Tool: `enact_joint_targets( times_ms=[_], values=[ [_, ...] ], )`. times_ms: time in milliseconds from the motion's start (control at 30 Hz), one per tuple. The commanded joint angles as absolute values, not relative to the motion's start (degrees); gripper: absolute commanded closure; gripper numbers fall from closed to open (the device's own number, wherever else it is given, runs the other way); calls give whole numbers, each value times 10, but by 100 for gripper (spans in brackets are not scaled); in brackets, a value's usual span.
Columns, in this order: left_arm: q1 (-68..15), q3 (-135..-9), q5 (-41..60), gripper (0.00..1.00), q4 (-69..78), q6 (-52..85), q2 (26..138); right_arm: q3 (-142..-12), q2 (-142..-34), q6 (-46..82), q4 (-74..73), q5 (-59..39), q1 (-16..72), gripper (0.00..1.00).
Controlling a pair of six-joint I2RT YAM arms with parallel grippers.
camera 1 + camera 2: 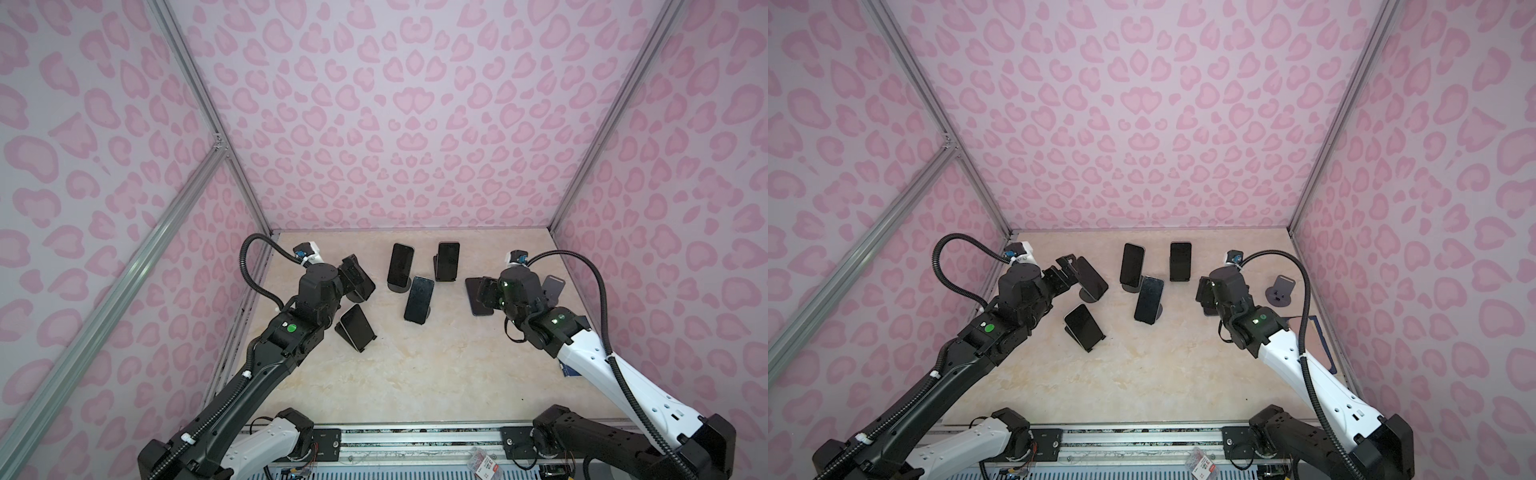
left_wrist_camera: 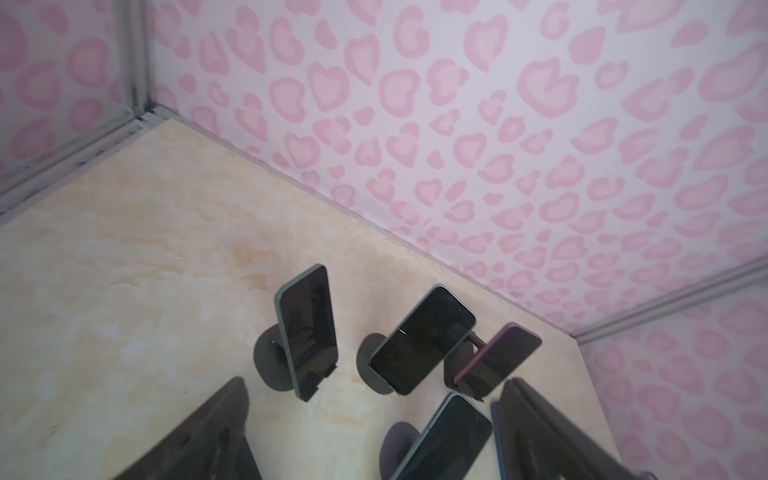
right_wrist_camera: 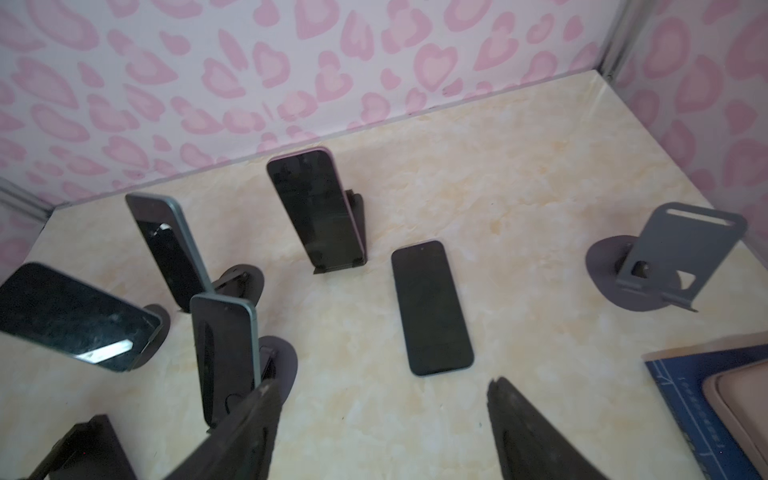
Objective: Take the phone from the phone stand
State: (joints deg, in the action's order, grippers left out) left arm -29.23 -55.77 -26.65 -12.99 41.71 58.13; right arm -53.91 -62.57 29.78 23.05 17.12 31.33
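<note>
A: State of the right gripper (image 3: 384, 383)?
B: Fingers spread, nothing gripped. Only bare table (image 3: 519, 166) between them. The flat phone (image 3: 432, 307) lies on the table just beyond the fingertips, untouched.
A: Any vacant stand?
B: One. The empty stand (image 3: 681, 257), grey with a round foot, sits well apart from that phone, toward the right wall (image 3: 706, 83).
A: And the left gripper (image 2: 372, 383)?
B: Spread wide too, released. The nearest phone (image 2: 446, 436), propped on a round-footed stand, shows in the gap close to one finger. Contact: none.
A: Others?
B: Four, each leaning on a stand: back phone (image 1: 1132, 266), middle phone (image 1: 1148, 299) just in front of it, pink phone (image 3: 316, 208) beside the flat one, low phone (image 1: 1084, 326) near the left arm (image 1: 934, 374).
</note>
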Motion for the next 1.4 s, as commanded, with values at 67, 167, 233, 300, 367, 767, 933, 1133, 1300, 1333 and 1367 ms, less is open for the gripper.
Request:
enact_joint_targets(
  times_ms=[67,167,233,300,367,767,933,1133,1300,1333,1367],
  values=[
    [-280,-552,-355,3,-120,435,580,-572,-655,281,229,183,385,13],
    [-271,-552,-342,3,-123,442,589,-577,-672,259,209,188,425,7],
    [-265,-553,-331,3,-123,446,594,-580,-682,244,197,182,446,1],
    [-257,-552,-316,3,-124,453,598,-588,-691,245,200,156,453,1],
    [-249,-553,-296,3,-122,458,604,-594,-691,248,203,94,451,2],
    [-200,-559,-205,3,-125,488,622,-616,-736,206,155,130,573,3],
    [-194,-555,-218,3,-121,484,608,-657,-811,167,128,156,611,1],
    [-192,-557,-224,3,-123,479,609,-725,-914,123,98,118,625,1],
    [-192,-561,-214,3,-123,474,607,-793,-990,109,104,84,626,1],
    [-192,-560,-217,3,-123,472,607,-801,-996,107,102,80,626,1],
    [-192,-559,-223,3,-122,467,606,-811,-1004,109,101,78,626,1]
  ],
)
